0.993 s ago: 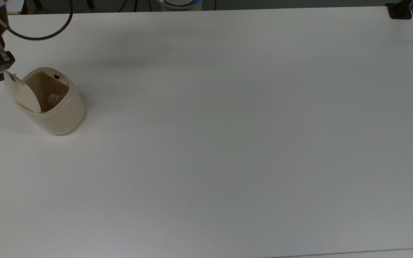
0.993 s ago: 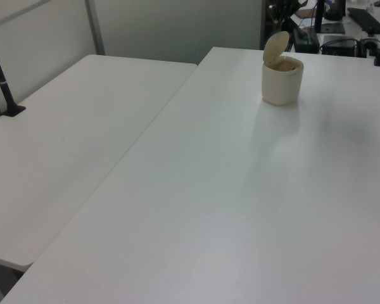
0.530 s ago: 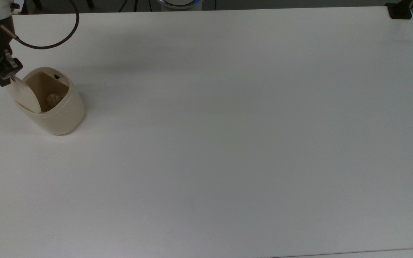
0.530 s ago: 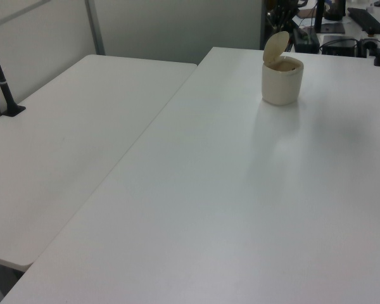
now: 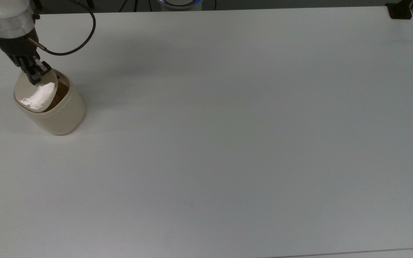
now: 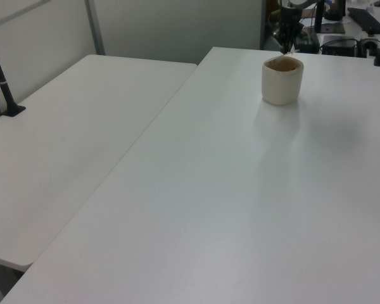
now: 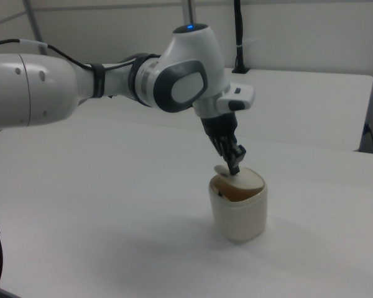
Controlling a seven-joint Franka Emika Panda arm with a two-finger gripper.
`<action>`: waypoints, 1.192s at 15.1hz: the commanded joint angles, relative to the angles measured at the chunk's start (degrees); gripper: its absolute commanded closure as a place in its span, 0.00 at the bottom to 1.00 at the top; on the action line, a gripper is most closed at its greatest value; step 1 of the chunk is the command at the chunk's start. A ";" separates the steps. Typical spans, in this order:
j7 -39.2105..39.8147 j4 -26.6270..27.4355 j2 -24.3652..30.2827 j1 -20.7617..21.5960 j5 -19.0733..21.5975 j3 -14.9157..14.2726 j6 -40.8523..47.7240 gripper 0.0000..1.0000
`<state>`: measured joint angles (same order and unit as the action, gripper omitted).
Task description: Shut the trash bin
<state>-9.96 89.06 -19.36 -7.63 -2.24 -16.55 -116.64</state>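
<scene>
Now the trash bin (image 5: pixel 54 107) stands at the upper left of the top view, on the white table (image 5: pixel 228 143), with the gripper (image 5: pixel 38 77) bearing on the free edge of its lid (image 5: pixel 36 94). In the right view the gripper (image 7: pixel 234 168) comes down slanted from above onto the lid (image 7: pixel 242 179), which tilts low over the mouth, a dark gap showing on the right view's left. The opening lies straight below the fingertips, so the move looks to be a further push downward. Whether the fingers are spread or pressed together I cannot tell. A second ago the lid stood nearly upright with the gripper beside it; since then it has swung most of the way down.
</scene>
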 commanded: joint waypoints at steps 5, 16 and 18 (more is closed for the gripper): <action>3.45 3.40 -1.47 1.82 0.57 -0.33 0.10 1.00; 2.05 2.26 5.89 4.45 1.28 -0.16 5.71 0.44; 2.13 2.08 8.44 6.91 1.28 0.28 9.92 0.00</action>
<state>-7.43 90.03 -16.37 -4.60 -1.58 -16.39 -112.75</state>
